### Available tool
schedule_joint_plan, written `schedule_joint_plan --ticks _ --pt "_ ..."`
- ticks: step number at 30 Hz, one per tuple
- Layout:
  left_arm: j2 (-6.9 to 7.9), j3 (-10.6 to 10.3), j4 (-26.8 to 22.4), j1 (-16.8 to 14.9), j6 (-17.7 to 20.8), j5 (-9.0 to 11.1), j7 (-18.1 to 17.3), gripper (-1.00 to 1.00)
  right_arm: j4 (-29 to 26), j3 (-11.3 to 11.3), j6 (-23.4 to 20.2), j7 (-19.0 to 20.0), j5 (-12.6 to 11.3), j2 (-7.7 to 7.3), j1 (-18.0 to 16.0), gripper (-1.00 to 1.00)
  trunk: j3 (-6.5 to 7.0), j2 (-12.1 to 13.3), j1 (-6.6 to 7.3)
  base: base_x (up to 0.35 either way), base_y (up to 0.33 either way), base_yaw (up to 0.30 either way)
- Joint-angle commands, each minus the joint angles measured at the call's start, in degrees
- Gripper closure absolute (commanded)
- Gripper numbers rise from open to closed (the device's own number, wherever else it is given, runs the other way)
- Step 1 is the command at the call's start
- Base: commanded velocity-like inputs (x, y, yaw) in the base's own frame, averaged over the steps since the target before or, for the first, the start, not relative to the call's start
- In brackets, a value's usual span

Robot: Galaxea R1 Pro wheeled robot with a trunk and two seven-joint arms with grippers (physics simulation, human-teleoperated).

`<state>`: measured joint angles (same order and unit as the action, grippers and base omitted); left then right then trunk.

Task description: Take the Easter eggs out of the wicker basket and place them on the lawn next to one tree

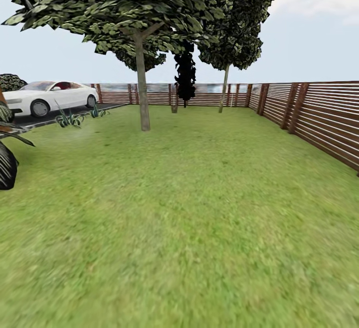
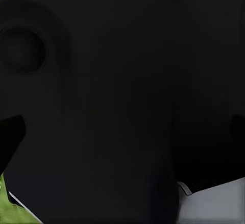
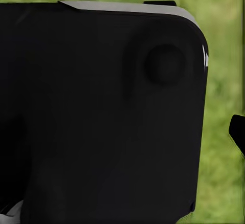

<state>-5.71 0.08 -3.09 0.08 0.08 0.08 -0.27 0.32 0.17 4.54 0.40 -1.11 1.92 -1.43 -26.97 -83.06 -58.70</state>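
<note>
My wrist views: close black body panel (image 2: 122, 106) blocks the left one, same kind of black panel (image 3: 102, 112) in front of the right one, blurred grass past its edges. Can't tell how far my left or right jaws are spread, or whether either has anything in its grasp.

Head view, near to far: lawn (image 1: 189, 228), bright green, runs from right under me out to the fence. Dark spiky plant (image 1: 7, 161) at my left, close by. Farther on that side, small spiky plants (image 1: 75, 117) at the grass edge, then dark paved driveway (image 1: 60, 112) with a white car (image 1: 47, 97) parked on it.

Tree (image 1: 142, 83) ahead and slightly to my left, pale straight trunk standing in the grass, broad dark green crown overhead. Beyond it a black columnar tree (image 1: 185, 76) near the back fence, and a second pale-trunked tree (image 1: 225, 86) to its right. Brown slatted wooden fence (image 1: 319, 116) along my right side and across the far end.
</note>
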Motion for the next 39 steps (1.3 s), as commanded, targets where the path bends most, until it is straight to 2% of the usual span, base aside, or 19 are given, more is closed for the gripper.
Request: schedule_joint_plan --ticks 1,6,12,17,27,39 --pt "0.00 0.0 -0.1 0.0 0.0 0.0 0.0 -1.00 0.0 0.0 0.2 0.0 -0.1 -0.01 0.0 -1.00 -0.05 0.0 -0.03 0.328 0.000 0.000" --pt "0.22 0.0 -0.5 0.0 0.1 0.0 0.3 -1.00 -0.2 0.1 0.2 0.0 -0.2 -0.10 0.0 -1.00 -0.05 0.0 -0.03 0.328 -0.005 0.000" --pt "0.70 0.0 -7.2 0.0 0.5 0.0 0.4 -1.00 -0.4 0.2 0.2 0.0 -0.2 0.02 -0.1 -1.00 -0.05 0.0 -0.03 0.328 -0.078 0.000" --pt "0.52 0.0 -9.3 -0.1 0.4 0.0 0.4 -1.00 -0.5 0.1 0.3 0.0 -0.1 0.00 -0.1 -1.00 -0.05 0.0 -0.03 0.328 -0.120 0.000" --pt "0.88 0.0 -9.7 0.0 0.2 -0.1 0.1 -1.00 -0.5 0.0 0.3 0.0 0.0 -0.39 0.0 -1.00 -0.05 0.0 -0.03 0.328 -0.082 0.000" --pt "1.45 0.0 -7.2 0.0 0.3 0.0 0.4 -1.00 -0.5 0.0 0.3 0.0 0.0 -0.42 -0.1 -1.00 -0.05 0.0 -0.03 0.328 -0.039 0.000"
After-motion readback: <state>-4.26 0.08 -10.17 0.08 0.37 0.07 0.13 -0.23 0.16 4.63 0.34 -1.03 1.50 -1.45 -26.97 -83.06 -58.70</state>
